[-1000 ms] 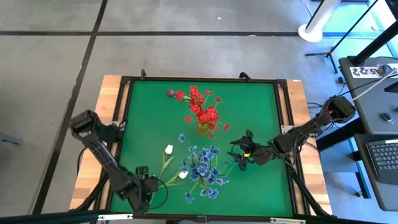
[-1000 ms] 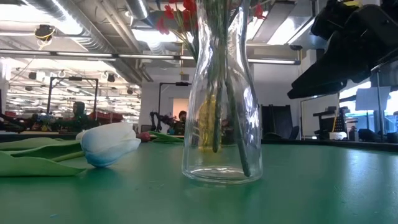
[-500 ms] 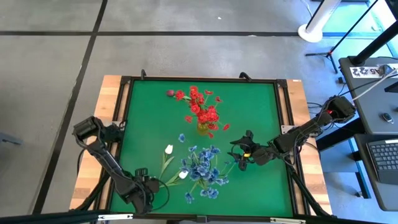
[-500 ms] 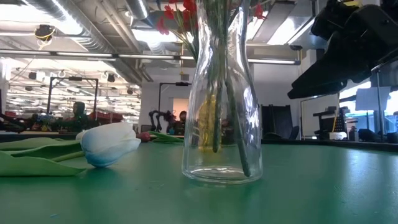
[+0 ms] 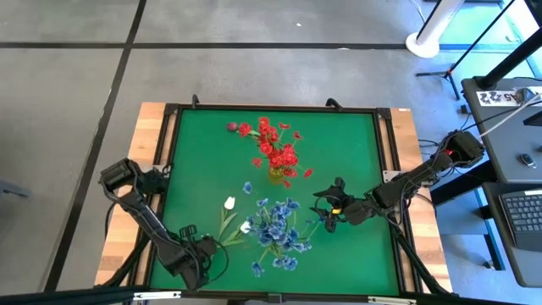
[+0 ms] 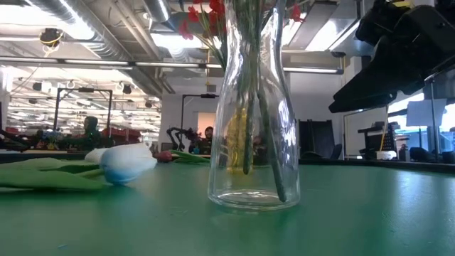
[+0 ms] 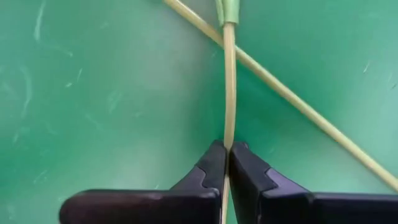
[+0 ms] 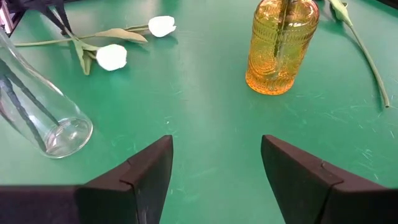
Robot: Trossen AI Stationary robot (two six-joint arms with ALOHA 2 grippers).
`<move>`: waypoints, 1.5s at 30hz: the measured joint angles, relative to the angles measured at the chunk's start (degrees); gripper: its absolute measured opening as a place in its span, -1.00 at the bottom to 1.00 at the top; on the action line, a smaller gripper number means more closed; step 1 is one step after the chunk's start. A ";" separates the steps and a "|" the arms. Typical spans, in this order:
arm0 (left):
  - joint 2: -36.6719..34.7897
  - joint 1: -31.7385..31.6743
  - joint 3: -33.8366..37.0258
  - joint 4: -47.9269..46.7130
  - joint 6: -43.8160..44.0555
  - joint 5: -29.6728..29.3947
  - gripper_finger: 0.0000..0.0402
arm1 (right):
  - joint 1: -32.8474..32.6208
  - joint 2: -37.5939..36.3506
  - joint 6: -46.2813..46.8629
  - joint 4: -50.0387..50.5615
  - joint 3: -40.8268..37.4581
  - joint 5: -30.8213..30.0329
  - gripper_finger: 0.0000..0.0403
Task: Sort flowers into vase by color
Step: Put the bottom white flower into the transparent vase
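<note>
My left gripper (image 5: pixel 208 247) (image 7: pixel 227 149) is at the near left of the green table (image 5: pixel 195 169), shut on the thin stem of a white tulip (image 5: pixel 246 227) (image 6: pixel 128 162). A second white tulip (image 5: pixel 229 203) lies just beyond it, and its stem (image 7: pixel 298 102) crosses the held one. Blue flowers (image 5: pixel 275 229) stand in a clear vase (image 6: pixel 254 142) (image 8: pixel 37 112). Red flowers (image 5: pixel 275 148) fill an amber vase (image 5: pixel 278 172) (image 8: pixel 281 46). A dark pink bud (image 5: pixel 231 127) lies at the far left. My right gripper (image 5: pixel 326 212) (image 8: pixel 214 168) hovers open to the right of the blue flowers. My left gripper pinches the tulip's bare stem (image 7: pixel 228 134) between its two fingertips, well below the leaves and near the stem's cut end. The fingers come from above, one on either side of the stem. The tulip's head (image 6: pixel 128 162) rests on the table.
A leafy stem (image 8: pixel 364 53) lies on the table beside the amber vase. The table has a raised dark rim (image 5: pixel 169 119) with wooden boards outside it. Bare green surface lies at the far right (image 5: pixel 347 144) and near right (image 5: pixel 356 254).
My left gripper has shut on the white tulip's stem. The tulip's head has swung a little toward the table's far edge, away from the low camera. My right gripper has stayed still and open.
</note>
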State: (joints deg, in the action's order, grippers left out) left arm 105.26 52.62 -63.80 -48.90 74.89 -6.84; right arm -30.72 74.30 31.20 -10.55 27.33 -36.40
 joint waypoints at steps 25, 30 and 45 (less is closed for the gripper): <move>-24.29 10.77 0.09 3.32 7.28 -81.27 -1.00 | 0.00 0.00 -0.07 0.11 0.00 -0.01 0.21; -23.08 9.98 0.07 14.67 -3.31 -83.32 -1.00 | 0.00 0.00 -0.17 0.11 0.00 -0.12 0.21; -18.08 3.98 0.07 42.59 -33.36 -49.65 -1.00 | 0.00 0.00 -0.22 0.07 0.00 -0.55 0.21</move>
State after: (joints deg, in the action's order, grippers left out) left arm 87.18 56.60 -63.72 -6.30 41.53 -56.49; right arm -30.72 74.30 30.98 -10.48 27.33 -36.95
